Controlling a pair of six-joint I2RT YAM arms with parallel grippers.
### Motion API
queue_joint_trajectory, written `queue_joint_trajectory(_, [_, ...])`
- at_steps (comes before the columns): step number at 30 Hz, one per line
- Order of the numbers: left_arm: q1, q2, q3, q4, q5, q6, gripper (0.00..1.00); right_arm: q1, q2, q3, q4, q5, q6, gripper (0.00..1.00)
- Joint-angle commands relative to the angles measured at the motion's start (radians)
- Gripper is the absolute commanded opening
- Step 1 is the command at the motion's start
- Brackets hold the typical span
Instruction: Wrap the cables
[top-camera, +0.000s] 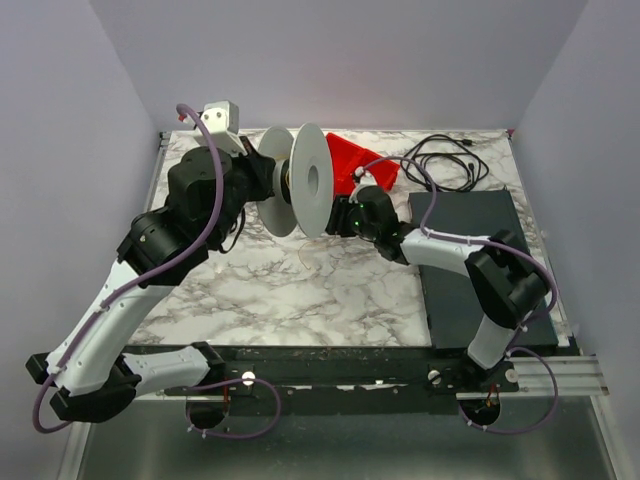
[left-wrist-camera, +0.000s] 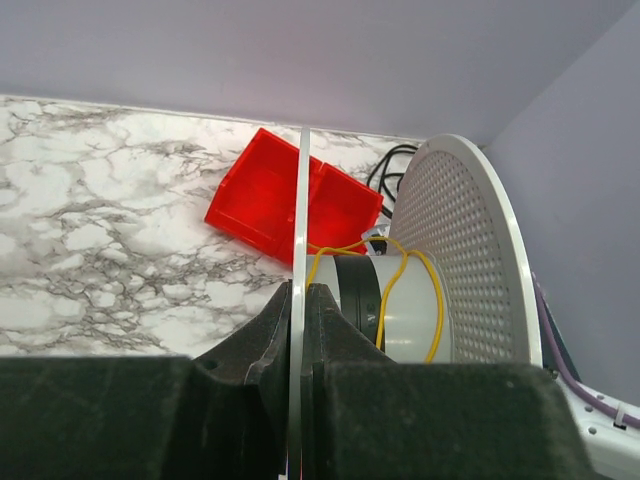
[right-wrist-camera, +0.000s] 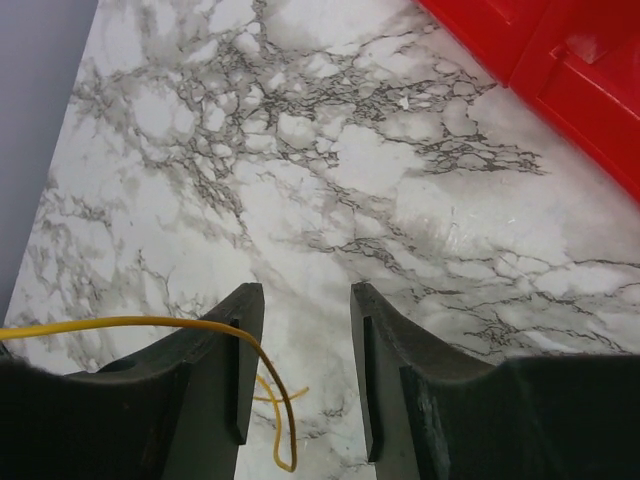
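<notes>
Right wrist view shows the yellow wire (right-wrist-camera: 120, 321) draped across one finger of the spread right gripper (right-wrist-camera: 305, 298), its end hanging in the gap, while the left gripper (left-wrist-camera: 298, 305) clamps the spool (left-wrist-camera: 302, 200) by its rim.

The surface (top-camera: 300, 290) is a white slab with grey marble veining and fills the centre of the top view. A dark grey rectangular panel (top-camera: 470, 205) lies flat on its right portion. Plain pale lavender walls enclose it: back wall (top-camera: 340, 60) at top, left wall (top-camera: 60, 150), right wall (top-camera: 590, 130). A black rail (top-camera: 340, 360) borders the lower edge. Lighting is even and diffuse.
</notes>
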Motion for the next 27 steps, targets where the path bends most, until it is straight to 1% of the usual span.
queue_joint_trajectory(1, [-0.005, -0.001, 0.024, 0.101, -0.092, -0.06, 0.0, 0.047, 0.009, -0.005, 0.067, 0.103, 0.047, 0.38])
queue_joint_trajectory(2, [-0.005, 0.002, 0.022, 0.107, -0.106, -0.065, 0.0, 0.059, 0.012, -0.001, 0.064, 0.119, 0.05, 0.3])
queue_joint_trajectory(3, [-0.004, 0.007, 0.022, 0.109, -0.124, -0.073, 0.0, 0.071, 0.013, 0.004, 0.052, 0.142, 0.054, 0.19])
queue_joint_trajectory(5, [-0.004, 0.013, 0.013, 0.116, -0.172, -0.092, 0.0, 0.095, 0.013, 0.021, 0.015, 0.171, 0.059, 0.02])
queue_joint_trajectory(9, [0.006, 0.022, -0.024, 0.185, -0.287, -0.094, 0.0, 0.167, -0.028, 0.004, -0.042, 0.225, 0.046, 0.01])
queue_joint_trajectory(12, [0.047, 0.053, -0.032, 0.221, -0.311, -0.085, 0.0, 0.202, -0.092, -0.042, -0.084, 0.231, 0.042, 0.01])
queue_joint_trajectory(15, [0.096, 0.082, -0.046, 0.263, -0.317, -0.063, 0.0, 0.248, -0.16, -0.043, -0.163, 0.247, -0.007, 0.01])
queue_joint_trajectory(19, [0.137, 0.128, -0.064, 0.323, -0.341, -0.006, 0.0, 0.316, -0.263, 0.001, -0.31, 0.321, -0.094, 0.01])
queue_joint_trajectory(24, [0.173, 0.177, -0.09, 0.392, -0.366, 0.077, 0.0, 0.341, -0.393, 0.075, -0.47, 0.338, -0.167, 0.01])
queue_joint_trajectory(27, [0.177, 0.199, -0.12, 0.453, -0.363, 0.149, 0.0, 0.347, -0.434, 0.146, -0.549, 0.365, -0.217, 0.01])
